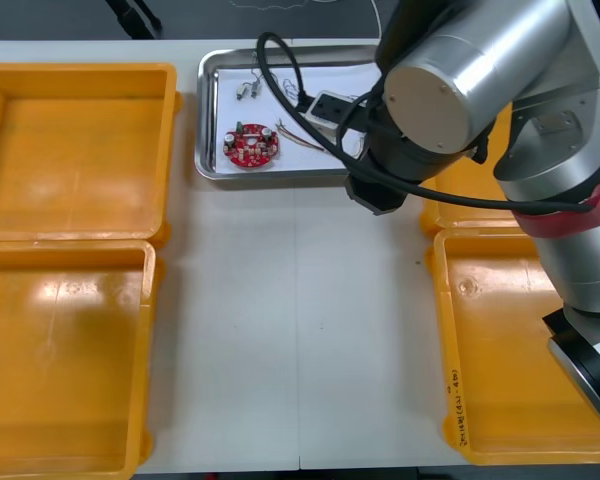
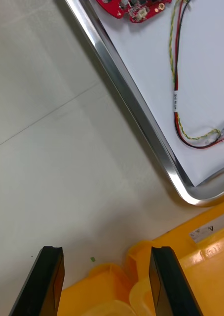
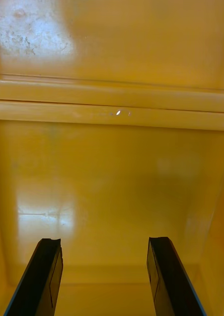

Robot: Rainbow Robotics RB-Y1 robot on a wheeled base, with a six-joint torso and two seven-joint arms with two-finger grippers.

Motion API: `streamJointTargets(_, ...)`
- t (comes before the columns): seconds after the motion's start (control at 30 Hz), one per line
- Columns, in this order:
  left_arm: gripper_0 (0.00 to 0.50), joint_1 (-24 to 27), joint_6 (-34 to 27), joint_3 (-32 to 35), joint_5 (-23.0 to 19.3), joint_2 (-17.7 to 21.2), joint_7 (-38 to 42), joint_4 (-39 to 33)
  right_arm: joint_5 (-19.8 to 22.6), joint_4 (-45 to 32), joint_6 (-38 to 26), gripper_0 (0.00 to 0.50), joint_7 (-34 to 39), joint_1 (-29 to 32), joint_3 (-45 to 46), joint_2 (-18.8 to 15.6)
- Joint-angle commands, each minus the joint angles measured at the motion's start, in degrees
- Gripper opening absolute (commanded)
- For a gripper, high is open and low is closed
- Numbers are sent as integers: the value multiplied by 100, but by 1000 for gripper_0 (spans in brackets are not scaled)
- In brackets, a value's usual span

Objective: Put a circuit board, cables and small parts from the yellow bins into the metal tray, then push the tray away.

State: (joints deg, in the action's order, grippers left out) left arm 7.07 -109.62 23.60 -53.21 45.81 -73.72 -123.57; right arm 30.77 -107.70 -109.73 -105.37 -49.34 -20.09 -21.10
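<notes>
Yellow bins (image 1: 70,360): glossy moulded plastic, bare wherever I can see in.
Left gripper (image 3: 104,242): fingers spread, empty, over a left bin's floor.
Right gripper (image 2: 106,249): fingers spread, empty, above the matte surface (image 1: 300,330) beside the tray's near corner.
Metal tray (image 1: 205,120): shiny rolled rim, white inside; holds the round red circuit board (image 1: 251,145), thin red and yellow cable (image 2: 173,74), looped black cable (image 1: 280,70) and small metal parts (image 1: 248,90).
Progress: loading looks done; the push away looks done too.

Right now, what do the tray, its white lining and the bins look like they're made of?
Shiny rectangular metal tray: looks like polished steel or aluminium, rim mirror-bright with sharp reflections. White lining inside the tray: matte, flat, likely paper or a thin sheet; can't tell which. Yellow bins: moulded plastic by the look, smooth semi-gloss with soft glare patches and rounded rims.
</notes>
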Motion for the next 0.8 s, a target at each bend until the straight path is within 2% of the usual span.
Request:
streamJointTargets(0.03,500,-83,-38,180,-40,262,-424,-149,122,-577,-27,500,606,381,445,-360)
streamJointTargets(0.13,500,-83,-38,180,-40,262,-424,-149,245,-814,-27,500,843,601,612,-527)
streamJointTargets(0.37,500,-83,-38,180,-40,262,-424,-149,869,-1104,-27,500,1485,1067,1368,-870)
streamJointTargets(0.67,500,-83,-38,180,-40,262,-424,-149,984,-1764,-27,500,2372,1770,1789,-1424)
streamJointTargets(0.8,500,-83,-38,180,-40,262,-424,-149,1282,-1799,-27,500,2917,2060,2009,-1643)
